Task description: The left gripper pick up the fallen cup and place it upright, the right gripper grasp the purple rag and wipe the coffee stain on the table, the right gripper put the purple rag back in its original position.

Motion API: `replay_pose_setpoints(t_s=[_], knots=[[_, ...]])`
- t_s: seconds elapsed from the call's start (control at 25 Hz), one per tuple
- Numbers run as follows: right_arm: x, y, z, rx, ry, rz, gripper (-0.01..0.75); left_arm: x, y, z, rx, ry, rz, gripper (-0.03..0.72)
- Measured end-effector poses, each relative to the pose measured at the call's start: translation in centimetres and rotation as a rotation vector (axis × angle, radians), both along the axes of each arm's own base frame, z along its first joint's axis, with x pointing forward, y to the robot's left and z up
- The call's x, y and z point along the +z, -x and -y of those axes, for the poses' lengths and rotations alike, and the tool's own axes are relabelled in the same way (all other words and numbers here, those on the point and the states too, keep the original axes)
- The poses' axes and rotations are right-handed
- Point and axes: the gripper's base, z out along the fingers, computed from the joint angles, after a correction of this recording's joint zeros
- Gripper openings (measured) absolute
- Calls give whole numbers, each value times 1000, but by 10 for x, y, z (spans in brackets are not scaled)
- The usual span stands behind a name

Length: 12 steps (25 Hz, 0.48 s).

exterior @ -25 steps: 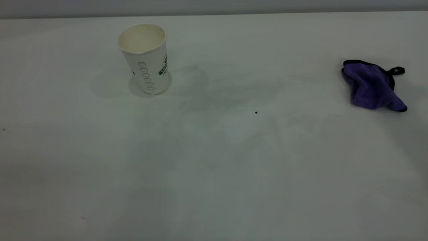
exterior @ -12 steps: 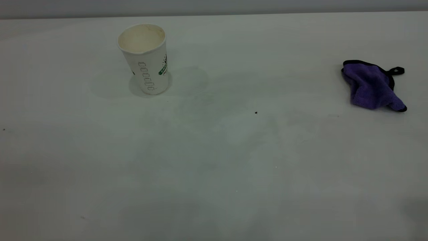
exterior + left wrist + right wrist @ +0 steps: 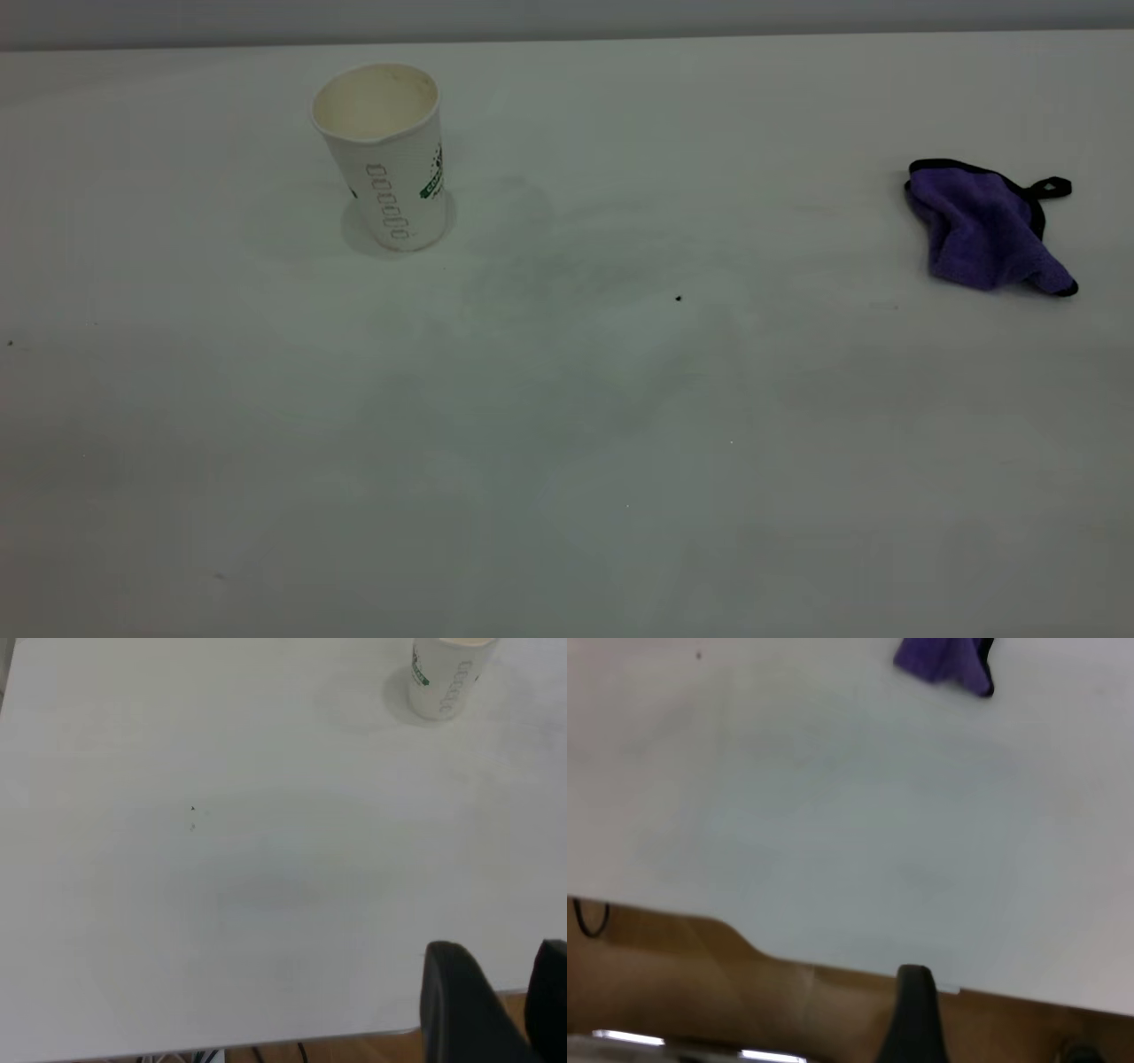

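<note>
Cup [image 3: 383, 155] upright, rag [image 3: 986, 226] crumpled, wrist views show table [image 3: 221, 904] edge

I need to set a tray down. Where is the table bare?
The wide stretch of table between the upright cup and the purple rag is bare, as is the whole near half. Only those two far spots are taken.

Upright cup [image 3: 383, 156] (crumpled purple rag [image 3: 985, 225] apart)
</note>
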Motion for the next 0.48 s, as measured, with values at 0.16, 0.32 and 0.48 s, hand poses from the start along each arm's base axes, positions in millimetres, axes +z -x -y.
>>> replay_pose_setpoints(t_s=[0.16,0.32,0.48], knots=[[-12,-3,0,5,5,-18,676,0,0,0,0,0,0,254],[-13,-4,0,5,3,-7,666,0,0,0,0,0,0,254],[-13,-4,0,5,3,-5,651,0,0,0,0,0,0,254]])
